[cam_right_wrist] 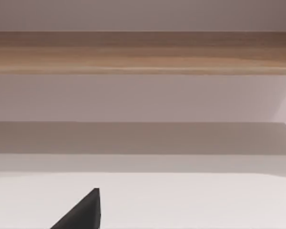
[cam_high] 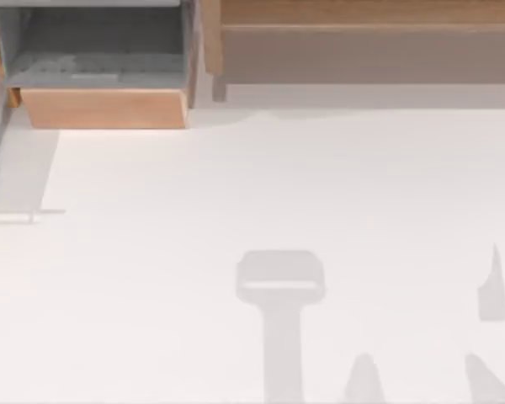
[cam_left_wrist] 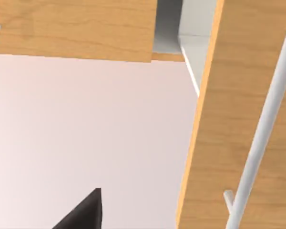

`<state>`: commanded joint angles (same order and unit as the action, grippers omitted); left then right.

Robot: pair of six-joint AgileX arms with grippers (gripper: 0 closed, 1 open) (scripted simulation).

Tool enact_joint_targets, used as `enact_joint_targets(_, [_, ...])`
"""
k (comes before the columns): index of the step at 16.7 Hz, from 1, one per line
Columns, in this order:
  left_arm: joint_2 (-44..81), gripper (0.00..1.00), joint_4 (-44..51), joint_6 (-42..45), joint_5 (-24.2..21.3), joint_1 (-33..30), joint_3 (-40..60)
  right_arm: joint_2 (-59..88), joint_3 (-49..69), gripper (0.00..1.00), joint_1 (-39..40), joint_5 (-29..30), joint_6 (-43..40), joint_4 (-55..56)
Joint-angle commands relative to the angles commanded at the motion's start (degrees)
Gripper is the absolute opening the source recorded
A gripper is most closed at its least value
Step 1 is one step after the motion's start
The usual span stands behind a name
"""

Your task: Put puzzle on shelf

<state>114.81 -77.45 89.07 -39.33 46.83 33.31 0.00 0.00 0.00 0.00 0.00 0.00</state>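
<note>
Shelf (cam_high: pixel 370 55) runs along the table's (cam_high: pixel 236 194) far right edge: long brown ledge, darker front face. Wood-fronted cubby (cam_high: pixel 101 108) far left. Lots of open room nearer. Left gripper (cam_left_wrist: pixel 86 212) by the cubby, right gripper (cam_right_wrist: pixel 83 212) facing the shelf; jaws, can't tell.

The shelf (cam_high: pixel 370 12), a long brown wooden ledge over a darker brown-grey front face, runs along the counter's (cam_high: pixel 261 194) far right edge.
</note>
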Motion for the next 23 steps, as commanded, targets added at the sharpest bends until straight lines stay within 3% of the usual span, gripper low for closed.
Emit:
enact_joint_targets(5, [0.0, 1.0, 21.7, -6.2, 7.7, 3.9, 17.1, 0.0, 0.0, 1.0, 0.0, 0.0, 0.0, 0.0])
enact_joint_targets(9, [1.0, 1.0, 44.2, -13.9, 14.2, 2.5, 34.6, 0.0, 0.0, 1.0, 0.0, 0.0, 0.0, 0.0])
enact_joint_targets(16, [6.5, 1.0, 88.4, -30.9, 23.8, -6.5, 66.1, 0.0, 0.0, 1.0, 0.0, 0.0, 0.0, 0.0])
enact_joint_targets(23, [15.8, 1.0, 129.2, -48.5, 30.0, -18.2, 90.7, 0.0, 0.0, 1.0, 0.0, 0.0, 0.0, 0.0])
